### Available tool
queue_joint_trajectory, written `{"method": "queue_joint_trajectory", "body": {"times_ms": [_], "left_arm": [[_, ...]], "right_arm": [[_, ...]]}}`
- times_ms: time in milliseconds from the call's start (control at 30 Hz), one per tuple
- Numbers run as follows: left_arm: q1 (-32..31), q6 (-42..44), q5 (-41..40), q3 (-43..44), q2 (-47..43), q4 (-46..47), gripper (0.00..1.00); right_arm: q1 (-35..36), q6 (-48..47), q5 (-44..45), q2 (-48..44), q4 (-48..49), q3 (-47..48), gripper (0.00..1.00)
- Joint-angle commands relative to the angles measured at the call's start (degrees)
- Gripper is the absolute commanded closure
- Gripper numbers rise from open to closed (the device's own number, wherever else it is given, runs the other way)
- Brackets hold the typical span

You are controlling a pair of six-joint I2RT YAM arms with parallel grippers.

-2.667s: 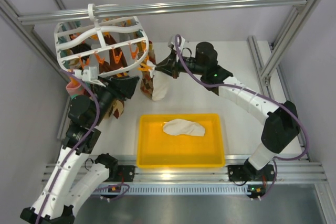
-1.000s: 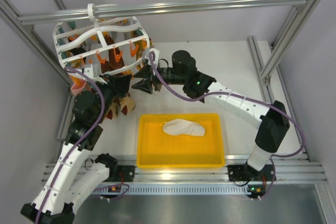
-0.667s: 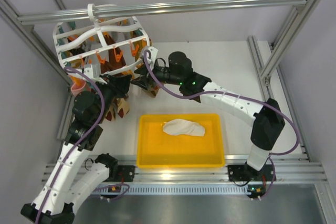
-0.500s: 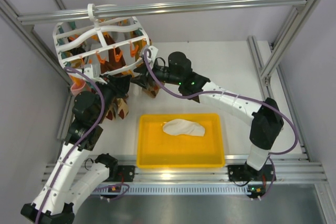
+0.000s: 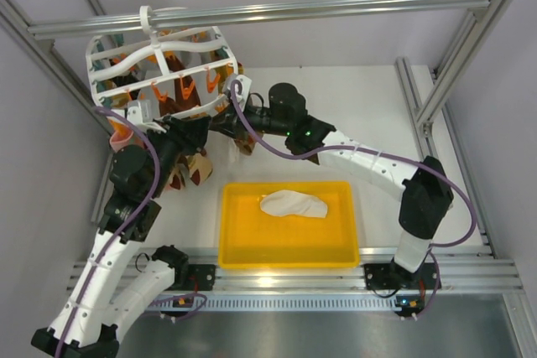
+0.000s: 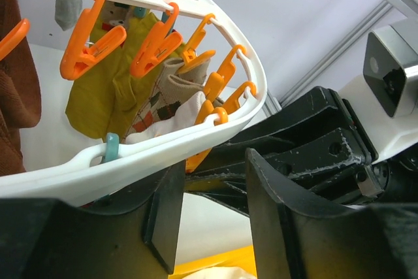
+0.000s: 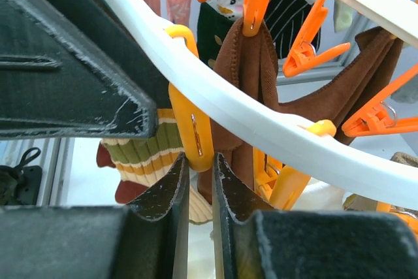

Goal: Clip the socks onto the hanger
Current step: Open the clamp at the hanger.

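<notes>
Your left tool [image 6: 214, 164] is wide by the hanger [image 6: 163, 145]. Your right tool [image 7: 200, 161] is narrow under a clip [image 7: 189, 122]; I can't tell if it holds anything.

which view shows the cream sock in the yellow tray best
Top external: the whole cream sock lies unobstructed in the yellow tray. Left wrist catches only a sliver at its bottom edge; right wrist shows no tray.
</notes>
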Motion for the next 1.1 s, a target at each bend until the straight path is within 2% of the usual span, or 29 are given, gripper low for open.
{"method": "queue_joint_trajectory", "body": {"times_ms": [0, 533, 933, 1067], "left_arm": [[0.34, -1.08, -2.95, 2.57, 1.25, 0.68, 0.53], [0.34, -2.66, -5.67, 5.47, 3.97, -3.28, 0.51], [0.34, -3.37, -6.9, 5.12, 4.24, -3.98, 0.64], [0.34, -3.37, -7.08, 5.55, 3.45, -5.12, 0.55]], "right_arm": [[0.51, -0.08, -2.49, -4.0, 3.35, 0.22, 1.0], [1.39, 2.12, -2.85, -6.11, 3.43, -0.66, 1.0], [2.27, 1.76, -2.24, -6.29, 3.35, -1.27, 1.0], [2.18, 1.85, -0.84, -6.02, 3.08, -1.01, 1.0]]}}
